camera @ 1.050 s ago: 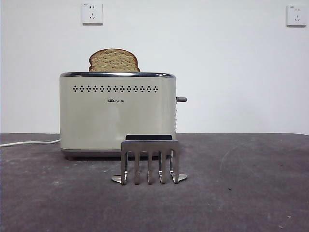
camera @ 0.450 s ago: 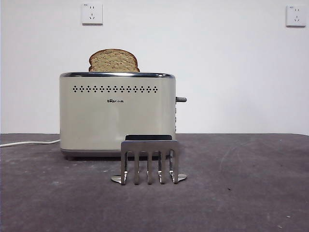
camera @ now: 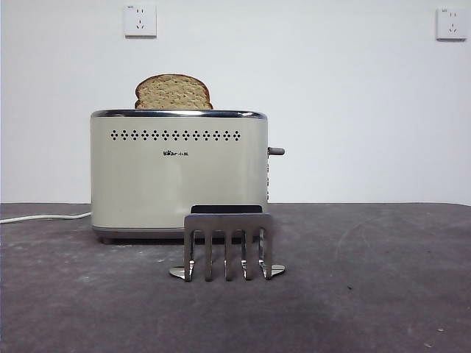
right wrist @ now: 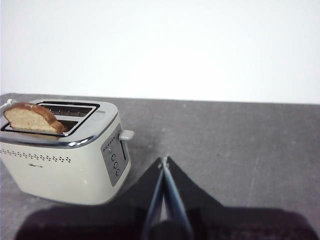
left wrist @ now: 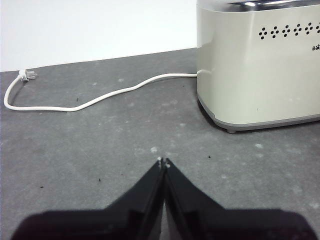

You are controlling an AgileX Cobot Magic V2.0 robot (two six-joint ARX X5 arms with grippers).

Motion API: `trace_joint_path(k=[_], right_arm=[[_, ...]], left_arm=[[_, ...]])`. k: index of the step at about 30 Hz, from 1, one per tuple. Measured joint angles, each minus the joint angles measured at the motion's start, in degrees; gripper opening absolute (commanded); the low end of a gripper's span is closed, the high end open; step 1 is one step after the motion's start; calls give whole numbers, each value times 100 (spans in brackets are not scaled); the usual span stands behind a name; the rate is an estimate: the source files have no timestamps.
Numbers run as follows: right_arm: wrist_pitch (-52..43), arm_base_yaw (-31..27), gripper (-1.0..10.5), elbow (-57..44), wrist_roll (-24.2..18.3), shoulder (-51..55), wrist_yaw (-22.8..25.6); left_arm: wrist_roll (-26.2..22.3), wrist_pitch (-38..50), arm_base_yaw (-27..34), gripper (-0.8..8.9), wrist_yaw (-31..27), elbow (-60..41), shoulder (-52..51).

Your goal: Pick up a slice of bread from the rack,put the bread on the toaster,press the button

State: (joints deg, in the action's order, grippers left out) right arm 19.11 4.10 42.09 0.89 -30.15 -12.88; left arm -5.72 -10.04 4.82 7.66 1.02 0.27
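1. At the toaster's top, the slice of bread [camera: 174, 92] stood upright in a slot, its domed crust and upper crumb showing above the chrome rim. From the right wrist view the slice [right wrist: 33, 118] sat in the slot nearer that camera, toward one end; the second slot behind it looked bare.
2. Toaster [camera: 179, 175]: cream-beige box, row of dark vent holes and small dark logo on the face turned to the front camera. It stood on the dark grey table [camera: 368, 294] against a white wall.
3. Button [camera: 276, 151]: small lever knob projecting sideways from the toaster's narrow end, high up on that end. In the right wrist view the knob [right wrist: 126, 134] appeared pale, with a column of small round controls below it. Nothing touched it.
4. Rack [camera: 227, 246]: shiny steel comb of upright prongs on a flat base, set on the table just in front of the toaster's lower right part. No slice sat between its prongs.
5. Left gripper [left wrist: 163, 162]: jaws pressed together tip to tip, holding nothing, over bare table, apart from the toaster's [left wrist: 260, 65] corner.
6. Right gripper [right wrist: 164, 160]: jaws likewise closed to a point, nothing between them, raised above the table and off to the button side of the toaster, clear of it.
7. White power cord [left wrist: 95, 97] ran from the toaster's base across the table to a loose plug [left wrist: 26, 75].
8. Two wall sockets [camera: 140, 20] were set high on the wall.
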Motion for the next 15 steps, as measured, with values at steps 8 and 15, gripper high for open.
trace_joint_path(k=[8,15], right_arm=[[-839,-221,1,-2151,44,1447,-4],[-894,-262,1,-3300,105,2267,55]], left_arm=[[0,0,0,-3,0,0,0],[0,0,0,-3,0,0,0]])
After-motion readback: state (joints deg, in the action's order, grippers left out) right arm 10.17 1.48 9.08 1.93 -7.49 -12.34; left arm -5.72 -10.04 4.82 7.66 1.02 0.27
